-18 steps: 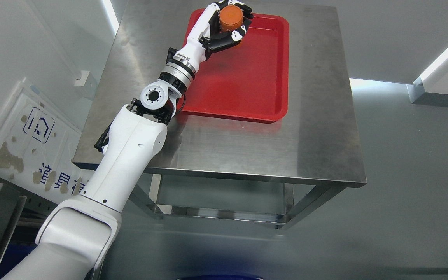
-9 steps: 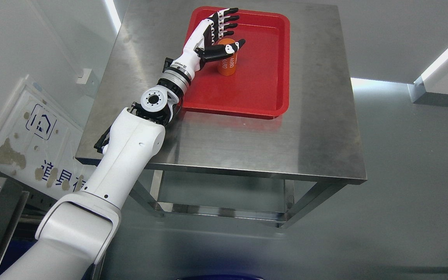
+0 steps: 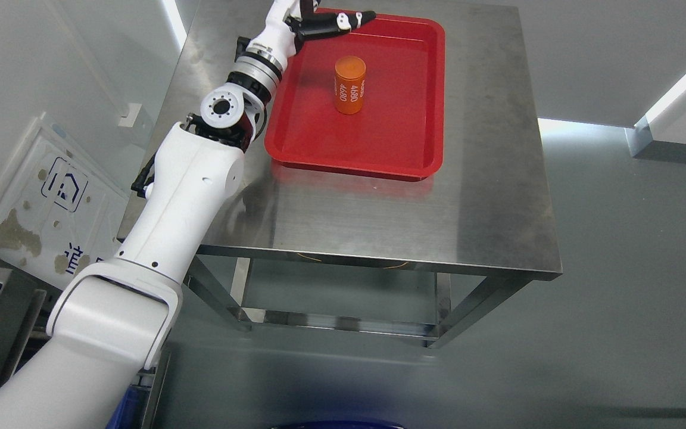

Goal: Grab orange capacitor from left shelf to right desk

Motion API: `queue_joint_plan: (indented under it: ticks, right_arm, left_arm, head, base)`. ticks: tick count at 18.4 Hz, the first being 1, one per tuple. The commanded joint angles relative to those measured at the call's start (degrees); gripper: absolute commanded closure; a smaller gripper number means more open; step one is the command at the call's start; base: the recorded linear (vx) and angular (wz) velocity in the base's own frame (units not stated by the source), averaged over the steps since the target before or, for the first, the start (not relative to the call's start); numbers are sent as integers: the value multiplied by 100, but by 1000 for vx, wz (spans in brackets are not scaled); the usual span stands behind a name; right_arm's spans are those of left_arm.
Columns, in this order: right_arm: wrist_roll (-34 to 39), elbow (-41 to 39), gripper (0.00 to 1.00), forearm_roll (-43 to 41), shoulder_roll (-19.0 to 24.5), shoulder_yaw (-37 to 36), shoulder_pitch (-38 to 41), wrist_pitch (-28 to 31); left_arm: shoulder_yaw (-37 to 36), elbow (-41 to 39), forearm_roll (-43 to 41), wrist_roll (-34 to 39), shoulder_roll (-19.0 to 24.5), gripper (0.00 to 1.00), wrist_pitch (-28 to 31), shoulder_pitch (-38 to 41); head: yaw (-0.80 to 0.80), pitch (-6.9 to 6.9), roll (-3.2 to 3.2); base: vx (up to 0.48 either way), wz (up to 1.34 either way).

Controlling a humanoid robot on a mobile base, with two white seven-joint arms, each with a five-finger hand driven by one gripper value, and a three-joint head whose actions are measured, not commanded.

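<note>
Orange capacitor stands upright, free, toward the red tray's far edge; my left hand is spread, holding nothing; looks rigid, smooth, light — best gripped around its side.

The left arm rises from the lower left corner, its white upper segment slanting up to a round elbow joint, then a ringed wrist. The left robot hand sits at the top edge (partly cut off by it), its thumb stretched straight out to the right, holding nothing. Its other digits lie out of frame.
</note>
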Motion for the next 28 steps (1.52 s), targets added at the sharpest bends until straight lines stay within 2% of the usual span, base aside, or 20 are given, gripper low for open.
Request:
queue_joint_plan:
  ticks: [1, 3, 6, 9, 11, 13, 17, 28]
  right_arm:
    - [-2, -132, 0, 0, -100, -70, 193, -1]
    - [-2, -132, 0, 0, -100, -70, 193, -1]
    - [-2, -132, 0, 0, -100, -62, 193, -1]
    - [-2, -132, 0, 0, -100, -70, 193, -1]
    - [-2, -132, 0, 0, -100, -70, 193, -1]
    - [-2, -132, 0, 0, -100, -70, 193, -1]
    - [-2, -132, 0, 0, -100, -70, 193, -1]
    - [-2, -132, 0, 0, -100, -70, 193, -1]
  left_arm:
    - [1213, 58, 4, -43, 100, 0, 13, -431]
    - [1311, -65, 4, -61, 385, 0, 31, -64]
    - [1329, -616, 4, -131, 773, 0, 31, 971]
    - [1556, -1618, 4, -122, 651, 0, 31, 2168]
    - [1723, -2250, 4, -52, 449, 0, 31, 2609]
    - [1890, -2874, 4, 53, 317, 0, 75, 2812]
    - [2102, -3896, 4, 396, 255, 0, 575, 2988]
    - [2093, -4249, -5, 300, 246, 0, 585, 3902]
  head:
    - [0, 0, 0]
    - [0, 0, 0]
    - [0, 0, 0]
    - [0, 0, 0]
    - [0, 0, 0]
    - [0, 0, 0]
    - [0, 0, 0]
    - [0, 0, 0]
  base:
    - [0, 0]
    - [0, 0]
    - [0, -4]
    - [0, -4]
    - [0, 0]
    - [0, 0]
    - [0, 0]
    - [0, 3]
